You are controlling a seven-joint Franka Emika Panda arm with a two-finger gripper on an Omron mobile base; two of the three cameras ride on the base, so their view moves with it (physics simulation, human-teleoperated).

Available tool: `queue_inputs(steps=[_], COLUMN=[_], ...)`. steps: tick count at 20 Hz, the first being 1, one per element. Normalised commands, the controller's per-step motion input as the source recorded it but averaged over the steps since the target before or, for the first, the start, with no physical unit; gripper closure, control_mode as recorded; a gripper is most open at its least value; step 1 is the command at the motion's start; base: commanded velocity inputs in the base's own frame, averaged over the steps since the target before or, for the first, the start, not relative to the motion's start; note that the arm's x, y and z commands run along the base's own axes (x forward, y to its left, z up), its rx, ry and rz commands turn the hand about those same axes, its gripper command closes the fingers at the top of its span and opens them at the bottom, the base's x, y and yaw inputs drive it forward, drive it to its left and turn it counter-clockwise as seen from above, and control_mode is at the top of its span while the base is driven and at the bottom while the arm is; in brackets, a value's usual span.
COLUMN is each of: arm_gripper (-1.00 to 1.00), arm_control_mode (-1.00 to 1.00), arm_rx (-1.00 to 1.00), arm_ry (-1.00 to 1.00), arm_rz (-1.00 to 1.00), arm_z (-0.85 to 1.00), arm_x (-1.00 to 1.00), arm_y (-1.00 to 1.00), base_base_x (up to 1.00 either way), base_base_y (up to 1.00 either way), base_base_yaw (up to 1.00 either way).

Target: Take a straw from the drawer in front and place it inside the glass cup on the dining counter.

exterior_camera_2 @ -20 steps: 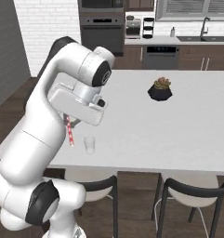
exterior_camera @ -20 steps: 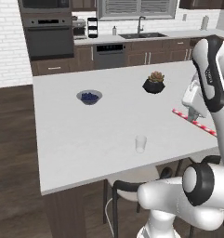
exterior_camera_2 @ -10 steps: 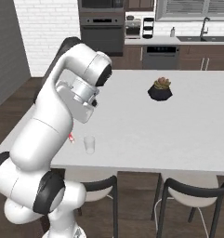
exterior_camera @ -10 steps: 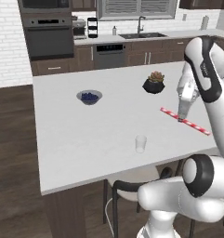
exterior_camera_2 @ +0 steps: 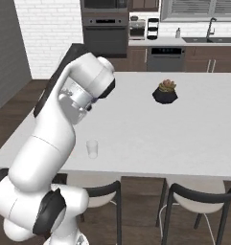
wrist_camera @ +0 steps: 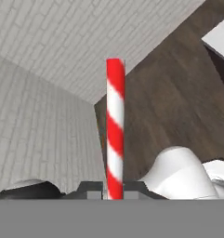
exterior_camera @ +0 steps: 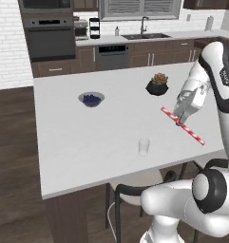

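The straw (exterior_camera: pixel 183 126) is clamped in the gripper (exterior_camera: pixel 178 122) above the tabletop (exterior_camera: pixel 87 133), its long axis slanting nearly flat rather than upright. The glass cup (exterior_camera: pixel 144 146) stands below and to the gripper's left, near the tabletop's front edge, apart from the straw.

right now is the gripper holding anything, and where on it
Yes: the gripper is shut on the straw, gripping it partway along its length, close to the middle.

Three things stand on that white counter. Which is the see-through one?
The glass cup, clear and near the front edge. The bowl holds blue berries; the dark plant pot holds a small plant.
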Motion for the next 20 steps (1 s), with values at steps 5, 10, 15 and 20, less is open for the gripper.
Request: queue_inputs(steps=[5, 10, 15, 20], arm_gripper=[1.0, 1.0, 1.0, 1.0], arm_control_mode=[-1.0, -1.0, -1.0, -1.0], arm_rx=[0.29, 0.3, 0.29, 0.18], arm_ry=[-0.29, -0.13, -0.02, -0.04], arm_rz=[0.0, 0.02, 0.02, 0.0], arm_z=[0.0, 0.0, 0.0, -0.15], arm_x=[0.06, 0.44, 0.56, 0.47], arm_y=[0.0, 0.0, 0.0, 0.0], base_base_x=[0.0, 0.0, 0.0, 0.0], base_base_y=[0.0, 0.0, 0.0, 0.0], base_base_yaw=[0.0, 0.0, 0.0, 0.0])
